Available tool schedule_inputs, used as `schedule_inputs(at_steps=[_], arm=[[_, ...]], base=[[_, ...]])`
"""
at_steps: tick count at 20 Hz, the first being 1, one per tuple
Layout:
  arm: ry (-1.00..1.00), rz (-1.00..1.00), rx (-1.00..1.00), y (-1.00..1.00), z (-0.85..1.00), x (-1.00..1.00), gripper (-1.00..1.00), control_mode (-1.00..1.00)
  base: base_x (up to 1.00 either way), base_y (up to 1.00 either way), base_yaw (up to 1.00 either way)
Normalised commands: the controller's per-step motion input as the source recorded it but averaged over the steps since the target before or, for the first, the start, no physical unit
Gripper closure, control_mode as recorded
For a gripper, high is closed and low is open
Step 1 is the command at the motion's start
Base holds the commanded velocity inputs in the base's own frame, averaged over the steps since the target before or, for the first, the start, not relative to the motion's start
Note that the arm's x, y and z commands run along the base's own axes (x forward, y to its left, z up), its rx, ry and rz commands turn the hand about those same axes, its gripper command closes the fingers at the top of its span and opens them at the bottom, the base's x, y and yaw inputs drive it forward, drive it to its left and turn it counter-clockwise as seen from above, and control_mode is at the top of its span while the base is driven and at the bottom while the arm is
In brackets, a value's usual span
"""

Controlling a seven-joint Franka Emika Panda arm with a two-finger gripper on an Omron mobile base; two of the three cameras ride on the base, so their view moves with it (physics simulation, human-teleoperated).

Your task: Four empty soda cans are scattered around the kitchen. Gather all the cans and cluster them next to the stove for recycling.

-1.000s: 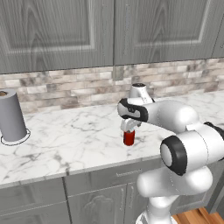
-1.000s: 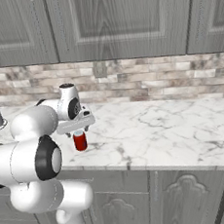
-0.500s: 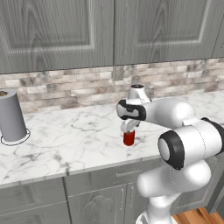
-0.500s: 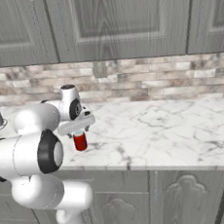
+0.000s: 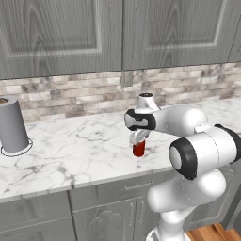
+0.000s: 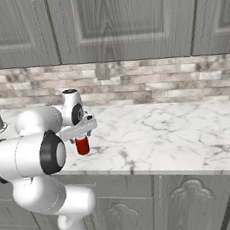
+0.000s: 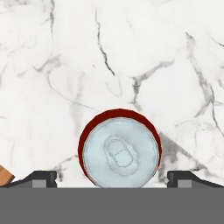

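Looking straight down along my gripper (image 7: 112, 179), I am seeing its two dark tips standing spread wide at the bottom of the hand view, one at either side of a red soda can (image 7: 119, 148), with nothing between them pinched yet. My jaws are hanging open, holding nothing. The can is standing upright on the white marble counter (image 7: 65, 65), in the lower middle of that view, its silvery top and pull tab facing me.

I am judging it to be empty, so very light, thin-walled and easy to dent or tip; the painted round side is probably slick. I am reckoning the best hold is across the middle of the body, both pads on opposite sides, squeezing gently.

From the left base view, the can (image 5: 138, 148) is sitting just under my gripper (image 5: 137, 138), near the counter's front edge at the centre of the frame. Farther off, at the left edge, a grey paper-towel roll (image 5: 12, 123) is standing well apart.

No brand, label or writing is readable on the can.
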Motion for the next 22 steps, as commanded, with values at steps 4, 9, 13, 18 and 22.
schedule_inputs(at_steps=[4, 9, 13, 18, 22], arm=[[0.00, 0.03, 0.00, 0.01, -0.16, 0.01, -1.00, -1.00], [0.00, 0.04, 0.00, 0.01, -0.15, 0.05, -1.00, -1.00], [0.00, 0.06, 0.00, 0.02, -0.13, 0.05, -1.00, -1.00], [0.00, 0.07, 0.00, 0.02, -0.11, 0.06, -1.00, -1.00], [0.00, 0.09, 0.00, 0.02, -0.11, 0.03, 1.00, -1.00]], base=[[0.00, 0.00, 0.00], [0.00, 0.00, 0.00], [0.00, 0.00, 0.00], [0.00, 0.00, 0.00], [0.00, 0.00, 0.00]])
